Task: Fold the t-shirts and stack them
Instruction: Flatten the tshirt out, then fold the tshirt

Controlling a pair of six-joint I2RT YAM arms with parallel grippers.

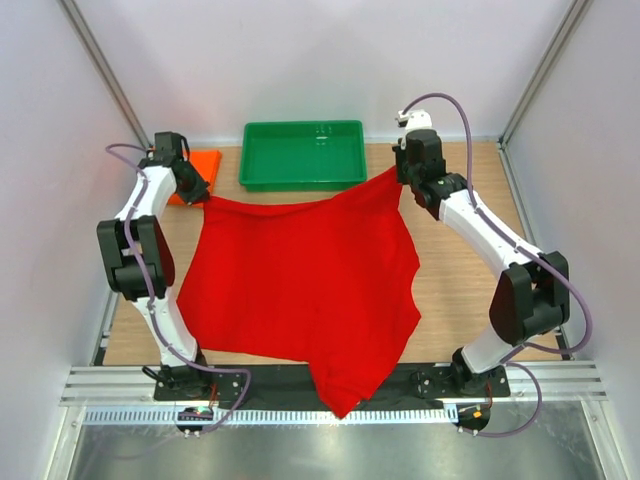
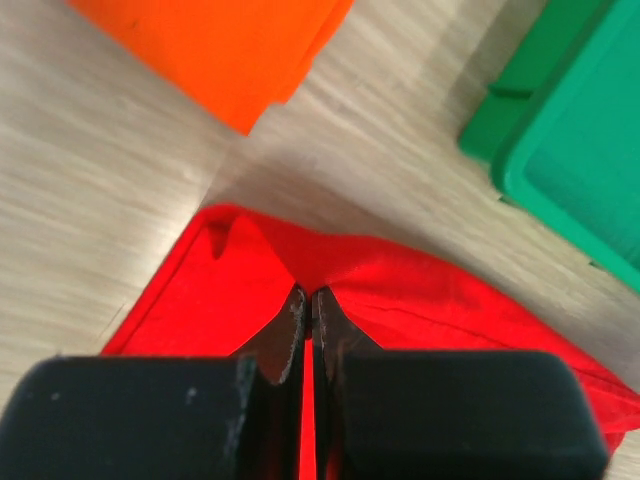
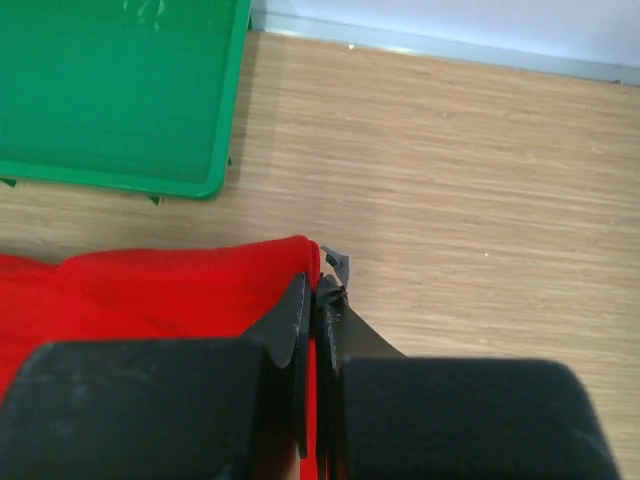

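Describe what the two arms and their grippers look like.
The left arm and right arm have white tubular links with bulky black joint housings and black bases. A lilac-grey cable loops along each. The left gripper and right gripper are black: blocky bodies, thin flat fingers, scuffed at the edges.

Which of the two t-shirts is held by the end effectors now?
The red t-shirt: the left end effector and right end effector each pinch a far corner. The orange t-shirt lies on the table, untouched.
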